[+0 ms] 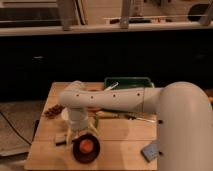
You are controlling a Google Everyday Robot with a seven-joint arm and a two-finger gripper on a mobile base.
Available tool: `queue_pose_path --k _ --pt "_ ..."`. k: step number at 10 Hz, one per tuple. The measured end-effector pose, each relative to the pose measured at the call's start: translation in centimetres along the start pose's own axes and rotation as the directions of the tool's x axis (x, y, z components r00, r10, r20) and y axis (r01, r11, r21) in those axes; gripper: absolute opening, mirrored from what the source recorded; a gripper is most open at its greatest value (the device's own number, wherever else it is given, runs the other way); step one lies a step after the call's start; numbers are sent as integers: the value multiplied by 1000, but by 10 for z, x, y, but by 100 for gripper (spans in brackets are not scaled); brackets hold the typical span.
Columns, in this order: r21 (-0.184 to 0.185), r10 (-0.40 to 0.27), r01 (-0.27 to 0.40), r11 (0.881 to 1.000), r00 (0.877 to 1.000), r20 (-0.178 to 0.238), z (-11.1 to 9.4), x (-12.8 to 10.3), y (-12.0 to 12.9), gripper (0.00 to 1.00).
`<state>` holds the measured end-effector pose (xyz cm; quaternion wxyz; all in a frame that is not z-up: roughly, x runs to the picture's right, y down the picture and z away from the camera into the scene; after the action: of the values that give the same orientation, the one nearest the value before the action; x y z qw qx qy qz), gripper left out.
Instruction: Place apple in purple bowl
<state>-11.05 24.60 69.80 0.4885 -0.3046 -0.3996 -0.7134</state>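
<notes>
- at the left edge of the wooden table [125, 131], a brownish lumpy cluster [52, 111] lies on the far-left part.
- just right of it, a pale white dish [64, 115] shows partly from behind the arm's wrist.
- nearer, a small greyish block [61, 140] sits just left of the bowl.
- the end effector [81, 136] points down from the wrist, just above the far rim of the bowl; its two fingers stand spread apart and hold nothing.
- the purple bowl [80, 152] rests at the near edge of the table, left of centre.
- the apple [87, 146] lies inside the purple bowl, free of the fingers.
- the white arm [120, 100] reaches across the table from the right, bending down at its elbow.
- a green rectangular tray [127, 81] stands at the far edge, behind the arm.
- a blue-grey object [150, 151] lies near-right, beside the robot's body.
</notes>
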Motion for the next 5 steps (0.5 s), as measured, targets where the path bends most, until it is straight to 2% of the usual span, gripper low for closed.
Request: queue_pose_path --k 5 --pt "-14 -8 8 1000 1000 0 -8 5 -1 80"
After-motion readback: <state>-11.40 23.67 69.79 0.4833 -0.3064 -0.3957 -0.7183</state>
